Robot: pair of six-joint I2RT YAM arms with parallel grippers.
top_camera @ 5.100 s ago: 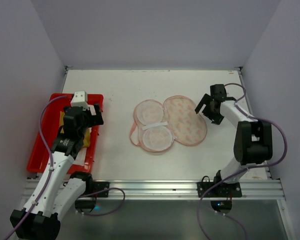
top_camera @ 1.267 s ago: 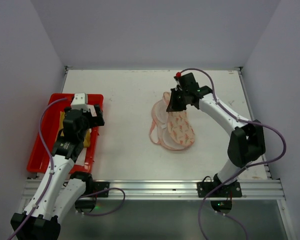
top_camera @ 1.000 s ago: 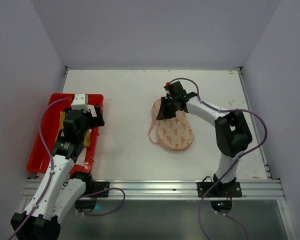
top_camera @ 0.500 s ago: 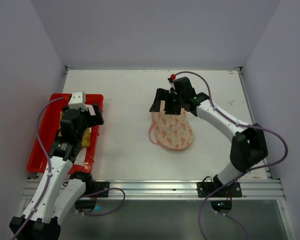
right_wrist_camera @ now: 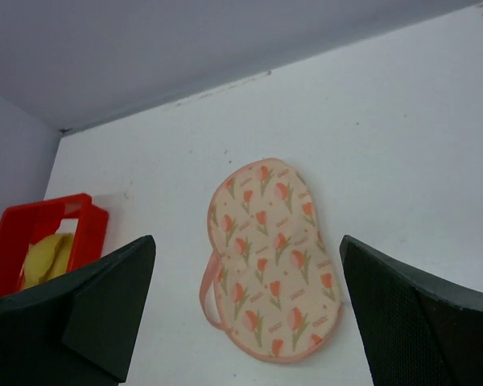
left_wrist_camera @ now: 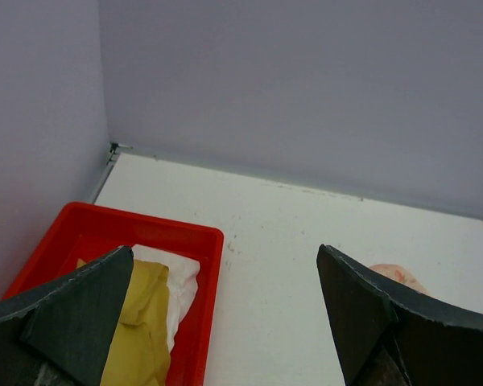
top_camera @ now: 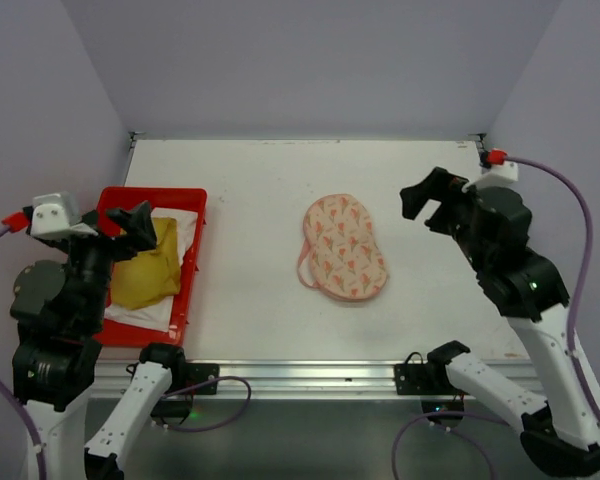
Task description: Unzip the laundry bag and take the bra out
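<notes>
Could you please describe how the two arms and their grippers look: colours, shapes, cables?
White links sit between black joints. A purple cable runs along each arm, and a small red part sits at each wrist. The left gripper and right gripper are black, each with two wedge-shaped fingers.

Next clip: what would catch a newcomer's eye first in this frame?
The bright red plastic tray at the left edge of the white table, with a mustard-yellow soft bra lying in it on a white cloth. Next, the pale pink peanut-shaped padded laundry bag with orange print lies flat, alone at mid-table. The left end effector and right end effector hang open and empty at either side.
</notes>
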